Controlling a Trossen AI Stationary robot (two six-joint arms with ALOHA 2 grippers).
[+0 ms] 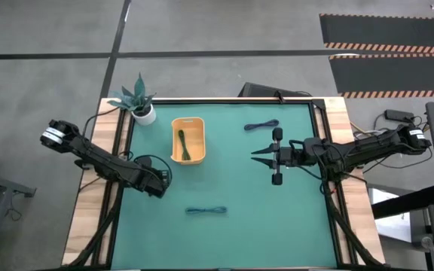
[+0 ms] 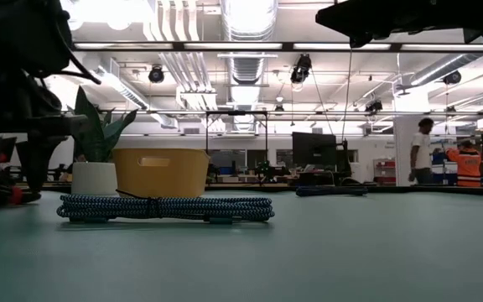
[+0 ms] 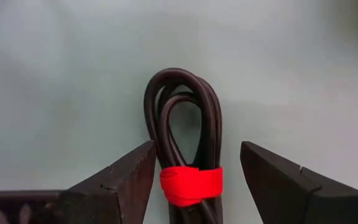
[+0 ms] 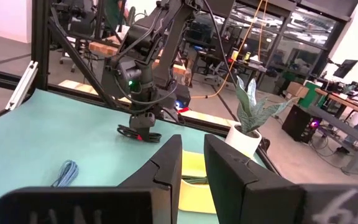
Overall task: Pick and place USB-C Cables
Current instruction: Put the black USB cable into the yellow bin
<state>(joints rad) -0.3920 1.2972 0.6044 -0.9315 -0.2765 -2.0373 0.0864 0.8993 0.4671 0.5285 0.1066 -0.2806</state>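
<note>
The left gripper, fingers spread, sits over the black cable with red band near the table's left edge; its loop end points away from the fingers.

The right gripper waits near the right edge, fingers slightly apart.

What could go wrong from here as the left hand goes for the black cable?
The left hand sits open around the black cable with the red tie, and the bundle lies nearer one finger, so closing might nudge it sideways or catch only some loops. The yellow tray already holds the dark green cable; a drop there could land across it. The right hand hovers nearly closed over mid-table, well clear of the left.
</note>
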